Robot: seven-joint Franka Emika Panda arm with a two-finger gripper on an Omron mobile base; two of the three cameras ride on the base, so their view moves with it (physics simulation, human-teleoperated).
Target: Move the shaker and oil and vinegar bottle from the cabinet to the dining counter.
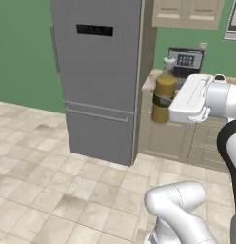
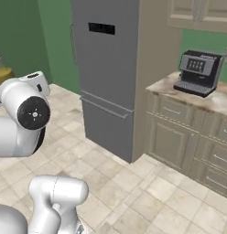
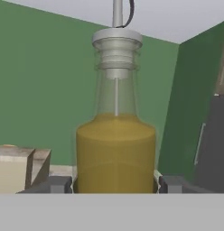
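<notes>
The oil and vinegar bottle [image 1: 164, 90] hangs upright in the air in front of the lower cabinets, with my gripper [image 1: 162, 101] shut on its dark-banded body. In the hand view the bottle [image 3: 116, 149] stands between my two fingertips [image 3: 55, 184], filled up to the neck with olive-yellow liquid, with its pale stopper at the top. A sliver of the bottle [image 2: 1, 72] shows at the left edge of the right base view. The shaker and the dining counter are out of view. Beige wall cabinets [image 1: 186, 12] with shut panelled doors hang at the upper right.
A tall grey fridge [image 1: 98, 71] stands just left of the bottle. A dark coffee machine [image 2: 200, 73] sits on the marbled worktop [image 2: 216, 100] over drawer-fronted lower cabinets [image 2: 179, 132]. Open tiled floor [image 1: 44, 181] lies to the left. A beige block [image 3: 14, 169] shows low in the hand view.
</notes>
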